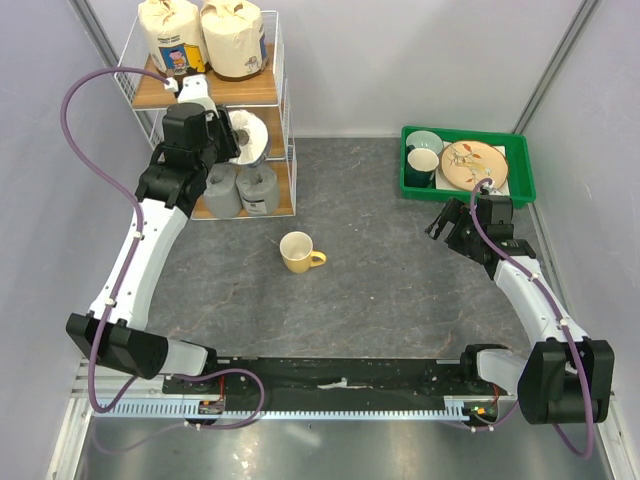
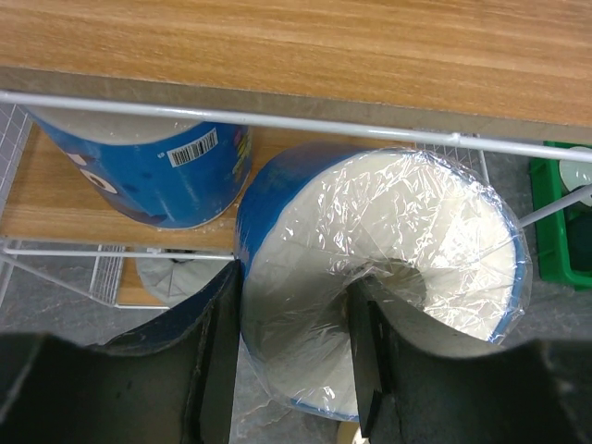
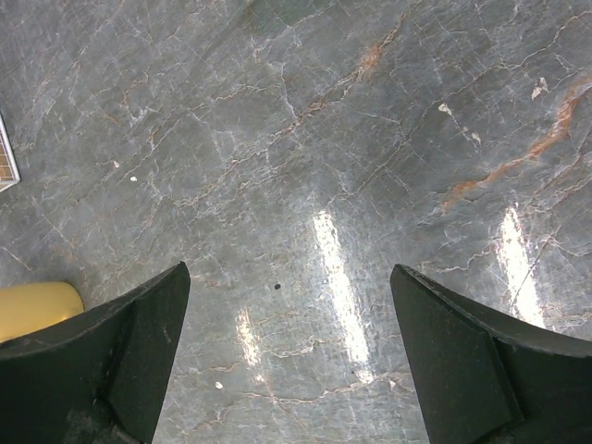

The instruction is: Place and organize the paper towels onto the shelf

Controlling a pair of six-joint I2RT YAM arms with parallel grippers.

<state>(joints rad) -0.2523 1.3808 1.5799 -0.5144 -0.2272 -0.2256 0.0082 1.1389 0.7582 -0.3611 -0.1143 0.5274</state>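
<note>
The left arm [image 1: 140, 250] reaches far forward, the left fingers [image 2: 215, 365] clamped on the wall of a paper towel roll [image 2: 398, 250], one finger in its core. The right arm [image 1: 520, 285] is bent, the right fingers [image 3: 111, 356] spread wide, empty, pointing down.

the grey marbled desk [image 1: 380, 260] carries a white wire shelf [image 1: 150, 95] at 10 o'clock, a yellow mug [image 1: 298, 251] near centre and a green tray [image 1: 520, 190] at 2 o'clock. the shelf holds two cream rolls [image 1: 170, 35] [image 1: 233, 38] on top, a standing blue roll [image 2: 157, 180] beside a tipped blue roll [image 2: 388, 268] at the middle tier, and two grey rolls [image 1: 223, 190] [image 1: 260, 187] at the bottom.
</note>
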